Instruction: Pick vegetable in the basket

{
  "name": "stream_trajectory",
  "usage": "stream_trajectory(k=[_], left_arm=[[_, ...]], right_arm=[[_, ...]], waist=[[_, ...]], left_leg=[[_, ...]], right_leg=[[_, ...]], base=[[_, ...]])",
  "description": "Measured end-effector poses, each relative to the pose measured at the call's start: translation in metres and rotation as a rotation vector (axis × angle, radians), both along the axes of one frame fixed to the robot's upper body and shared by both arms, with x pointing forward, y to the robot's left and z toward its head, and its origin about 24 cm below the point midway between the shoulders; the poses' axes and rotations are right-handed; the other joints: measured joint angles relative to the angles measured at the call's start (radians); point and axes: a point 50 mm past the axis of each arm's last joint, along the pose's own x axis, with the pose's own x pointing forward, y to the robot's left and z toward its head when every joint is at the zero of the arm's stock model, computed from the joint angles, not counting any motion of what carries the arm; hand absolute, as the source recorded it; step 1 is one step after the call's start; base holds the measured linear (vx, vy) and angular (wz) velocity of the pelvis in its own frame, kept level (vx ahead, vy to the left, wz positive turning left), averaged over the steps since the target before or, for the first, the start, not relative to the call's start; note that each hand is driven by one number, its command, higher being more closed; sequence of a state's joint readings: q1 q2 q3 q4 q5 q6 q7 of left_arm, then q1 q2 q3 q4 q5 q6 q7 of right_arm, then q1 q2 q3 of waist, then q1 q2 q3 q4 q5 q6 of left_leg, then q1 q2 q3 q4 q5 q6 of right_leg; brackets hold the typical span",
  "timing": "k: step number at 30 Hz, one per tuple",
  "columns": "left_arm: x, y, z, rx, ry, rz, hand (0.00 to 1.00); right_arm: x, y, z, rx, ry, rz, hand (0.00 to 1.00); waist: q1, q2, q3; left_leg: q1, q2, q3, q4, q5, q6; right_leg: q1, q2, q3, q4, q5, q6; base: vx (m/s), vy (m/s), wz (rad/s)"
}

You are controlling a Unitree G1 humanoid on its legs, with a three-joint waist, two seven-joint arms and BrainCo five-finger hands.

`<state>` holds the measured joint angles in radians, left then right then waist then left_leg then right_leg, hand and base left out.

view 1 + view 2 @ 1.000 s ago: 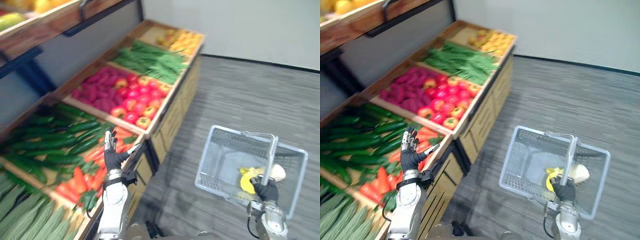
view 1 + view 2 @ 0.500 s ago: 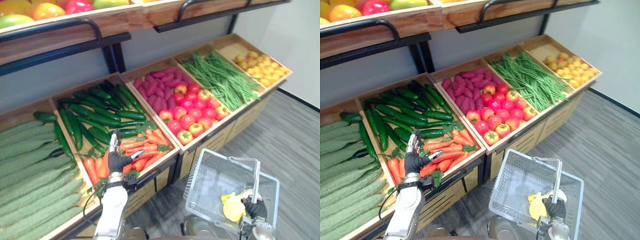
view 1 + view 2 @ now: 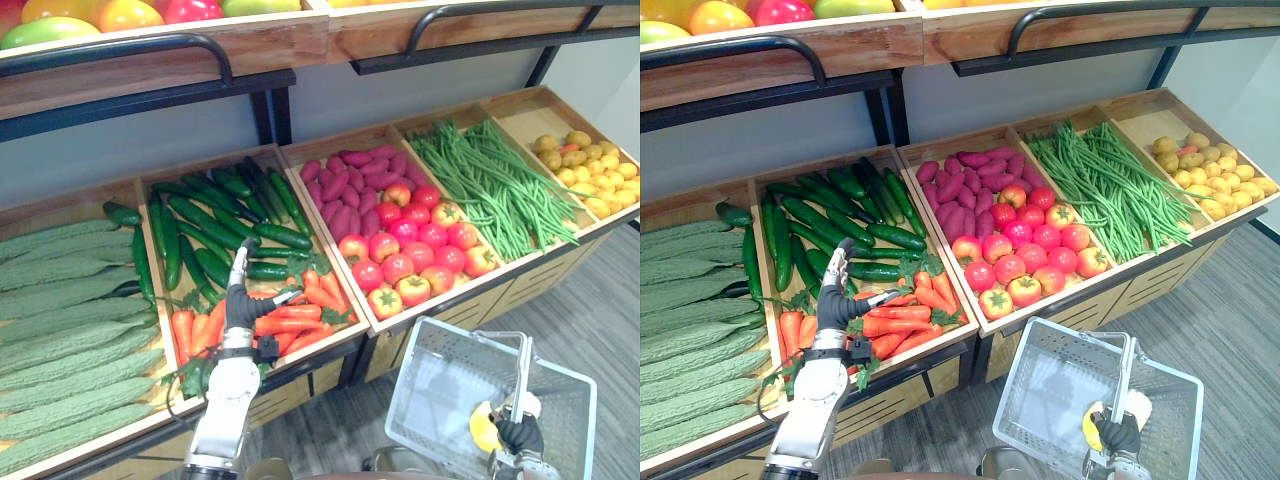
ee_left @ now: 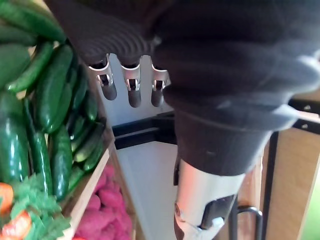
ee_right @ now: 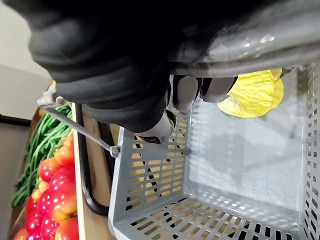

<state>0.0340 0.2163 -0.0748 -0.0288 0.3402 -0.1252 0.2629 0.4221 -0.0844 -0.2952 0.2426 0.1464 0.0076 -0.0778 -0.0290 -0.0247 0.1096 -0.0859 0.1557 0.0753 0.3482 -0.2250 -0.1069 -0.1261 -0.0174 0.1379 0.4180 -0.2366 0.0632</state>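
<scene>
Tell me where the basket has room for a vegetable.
In the basket, the floor is bare on the side nearest the shelf, from the wall to the handle. By the right hand it is crowded: a yellow item lies there.

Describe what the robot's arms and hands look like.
The left arm is a smooth silver-grey shell that narrows toward the wrist. A dark ribbed cover wraps the back and wrist of the left hand, and its fingers are silver with dark tips. The right hand has the same dark ribbed cover.
</scene>
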Motion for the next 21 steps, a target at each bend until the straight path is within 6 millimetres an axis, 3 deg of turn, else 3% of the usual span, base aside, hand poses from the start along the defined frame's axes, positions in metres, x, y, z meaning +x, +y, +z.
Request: stream_trajectory(k=[8,12,18,21], left_arm=[[0.020,0.006,-0.030,0.272,0.151,-0.011,0.00],[0.024,0.005,-0.044,0.313,0.220,-0.020,0.00],[0.034,-0.014,-0.060,0.329,0.297,-0.055,0.00],[0.046,-0.027,-0.052,0.397,0.255,-0.085,0.00]], right_arm=[[0.009,-0.004,0.009,-0.033,-0.028,0.064,1.00],[0.015,-0.005,0.012,-0.045,-0.039,0.083,1.00],[0.030,-0.004,0.017,-0.050,-0.083,0.092,1.00],[0.039,-0.002,0.020,-0.054,-0.109,0.088,1.00]], waist=[[-0.014,-0.003,0.000],[-0.016,-0.006,0.002],[-0.016,-0.017,0.042],[-0.014,-0.017,0.074]], left_leg=[[-0.027,-0.034,0.015,-0.073,0.051,0.012],[-0.055,-0.034,0.020,-0.074,0.061,0.012],[-0.090,-0.035,0.036,-0.095,0.087,0.009],[-0.094,-0.036,0.045,-0.097,0.091,0.010]], right_leg=[[-0.043,-0.033,0.004,-0.038,0.031,0.008],[-0.074,-0.033,0.007,-0.037,0.037,0.006],[-0.125,-0.032,0.020,-0.038,0.057,0.002],[-0.132,-0.033,0.026,-0.038,0.066,0.006]], base=[[-0.02,0.028,0.03],[0.00,-0.001,-0.03],[-0.04,-0.007,-0.06],[-0.07,-0.004,-0.04]])
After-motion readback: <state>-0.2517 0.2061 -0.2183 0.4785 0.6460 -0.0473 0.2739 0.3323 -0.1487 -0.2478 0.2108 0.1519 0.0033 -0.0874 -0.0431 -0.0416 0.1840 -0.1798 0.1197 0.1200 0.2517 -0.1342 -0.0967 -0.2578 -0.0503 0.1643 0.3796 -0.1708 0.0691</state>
